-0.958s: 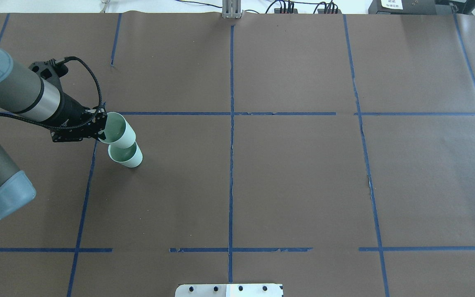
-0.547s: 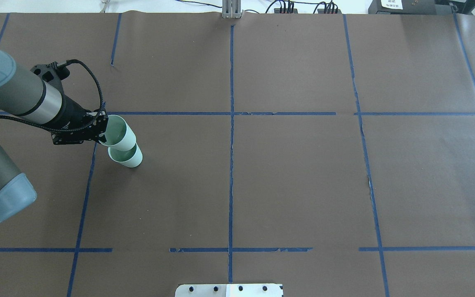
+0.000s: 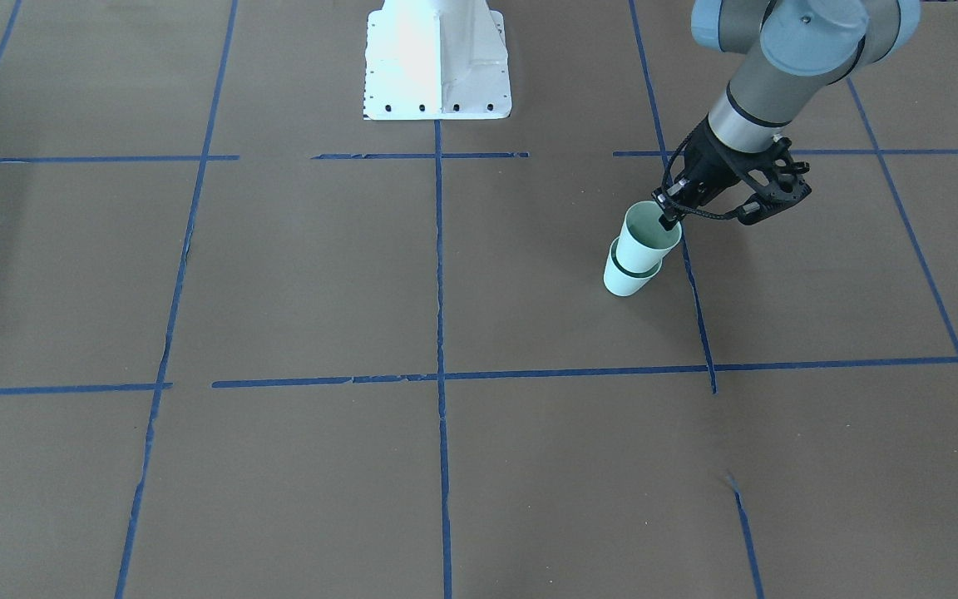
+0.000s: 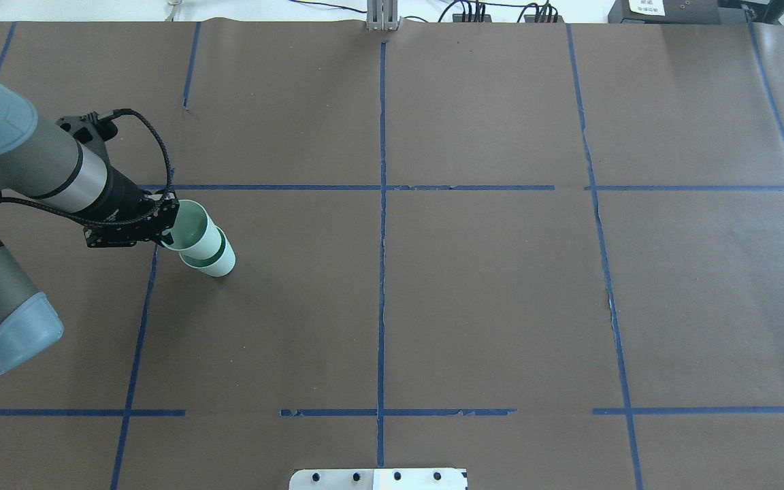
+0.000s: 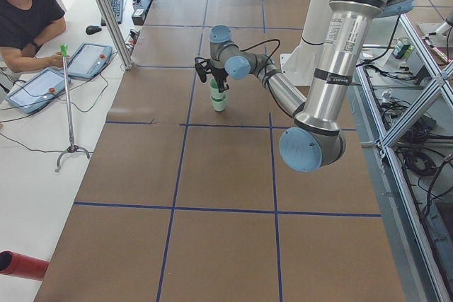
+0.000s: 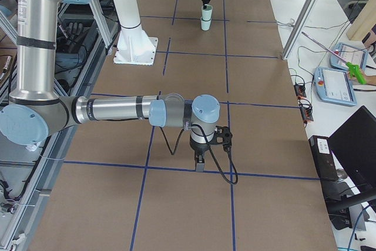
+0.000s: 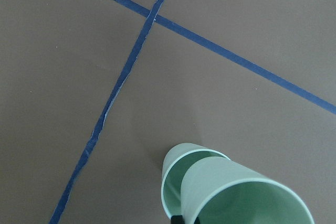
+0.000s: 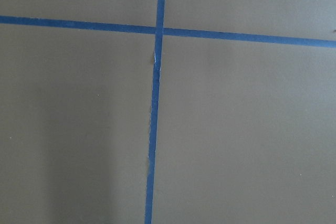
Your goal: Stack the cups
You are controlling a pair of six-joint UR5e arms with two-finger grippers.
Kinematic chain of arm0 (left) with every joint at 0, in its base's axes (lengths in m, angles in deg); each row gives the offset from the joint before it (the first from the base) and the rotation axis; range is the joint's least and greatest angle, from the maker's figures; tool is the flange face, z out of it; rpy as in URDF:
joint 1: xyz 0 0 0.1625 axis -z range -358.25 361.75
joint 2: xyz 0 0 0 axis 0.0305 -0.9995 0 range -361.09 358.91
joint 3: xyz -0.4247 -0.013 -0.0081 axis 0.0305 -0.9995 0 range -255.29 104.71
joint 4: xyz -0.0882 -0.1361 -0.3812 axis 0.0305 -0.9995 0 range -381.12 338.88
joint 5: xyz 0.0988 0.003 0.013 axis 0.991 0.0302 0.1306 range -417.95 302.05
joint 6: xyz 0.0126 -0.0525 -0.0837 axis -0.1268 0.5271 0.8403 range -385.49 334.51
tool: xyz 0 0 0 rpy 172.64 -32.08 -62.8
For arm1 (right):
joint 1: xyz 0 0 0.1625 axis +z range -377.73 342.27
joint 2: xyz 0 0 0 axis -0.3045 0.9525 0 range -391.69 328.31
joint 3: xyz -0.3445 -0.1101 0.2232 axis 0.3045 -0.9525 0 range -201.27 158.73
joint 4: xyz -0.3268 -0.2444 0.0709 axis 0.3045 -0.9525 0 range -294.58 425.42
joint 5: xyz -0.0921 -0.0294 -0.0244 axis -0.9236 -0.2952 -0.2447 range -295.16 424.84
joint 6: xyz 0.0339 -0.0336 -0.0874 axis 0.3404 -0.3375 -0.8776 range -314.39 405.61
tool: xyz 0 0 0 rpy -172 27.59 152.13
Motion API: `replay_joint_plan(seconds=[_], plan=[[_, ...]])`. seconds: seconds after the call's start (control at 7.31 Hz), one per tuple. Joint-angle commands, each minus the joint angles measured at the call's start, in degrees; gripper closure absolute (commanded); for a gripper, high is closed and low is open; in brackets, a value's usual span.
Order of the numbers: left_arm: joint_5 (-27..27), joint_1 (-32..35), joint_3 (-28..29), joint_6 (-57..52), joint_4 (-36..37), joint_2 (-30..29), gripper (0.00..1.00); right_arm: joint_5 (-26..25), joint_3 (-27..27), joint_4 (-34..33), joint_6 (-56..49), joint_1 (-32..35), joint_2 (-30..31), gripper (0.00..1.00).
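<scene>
Two pale mint-green cups are at the table's left. The lower cup (image 4: 220, 261) stands on the brown paper. The upper cup (image 4: 198, 228) is upright, and its base sits inside the lower cup's mouth. My left gripper (image 4: 170, 229) is shut on the upper cup's rim, one finger inside it. In the front-facing view the gripper (image 3: 669, 219) pinches the upper cup (image 3: 644, 241) above the lower cup (image 3: 627, 283). The left wrist view shows the upper cup (image 7: 236, 192) nested in the lower cup (image 7: 172, 167). My right gripper (image 6: 200, 163) hangs close over the table far from the cups; I cannot tell whether it is open or shut.
Blue tape lines (image 4: 382, 204) divide the brown paper into a grid. The white robot base (image 3: 436, 58) stands at the table's near edge. An operator (image 5: 25, 15) sits with tablets beyond the table's far side. A thin stand (image 5: 67, 104) is next to him.
My left gripper has moved the held cup down and toward the standing cup, so its base has gone into that cup's mouth. The standing cup has not moved.
</scene>
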Motion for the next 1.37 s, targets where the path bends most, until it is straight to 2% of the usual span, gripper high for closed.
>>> replay_joint_plan(seconds=[0.0, 0.14, 0.27, 0.55, 0.82, 1.09, 1.23], plan=[[0.0, -0.1, 0.2, 0.0, 0.1, -0.1, 0.81, -0.1, 0.0, 0.0, 0.0, 0.0, 0.0, 0.0], [0.0, -0.1, 0.4, -0.1, 0.1, -0.1, 0.36, 0.0, 0.0, 0.0, 0.0, 0.0, 0.0, 0.0], [0.0, -0.1, 0.6, -0.2, 0.1, -0.1, 0.21, -0.1, 0.0, 0.0, 0.0, 0.0, 0.0, 0.0], [-0.2, 1.1, -0.3, -5.1, 0.0, 0.4, 0.2, 0.0, 0.0, 0.0, 0.0, 0.0, 0.0, 0.0], [-0.9, 11.3, -0.2, -26.8, 0.1, 5.2, 0.2, -0.1, 0.0, 0.0, 0.0, 0.0, 0.0, 0.0], [-10.2, 25.1, 2.9, -52.2, 0.1, 11.2, 0.19, 0.0, 0.0, 0.1, 0.0, 0.0, 0.0, 0.0], [-12.0, 29.6, 4.4, -60.6, 0.1, 13.4, 0.17, 0.0, 0.0, 0.0, 0.0, 0.0, 0.0, 0.0]])
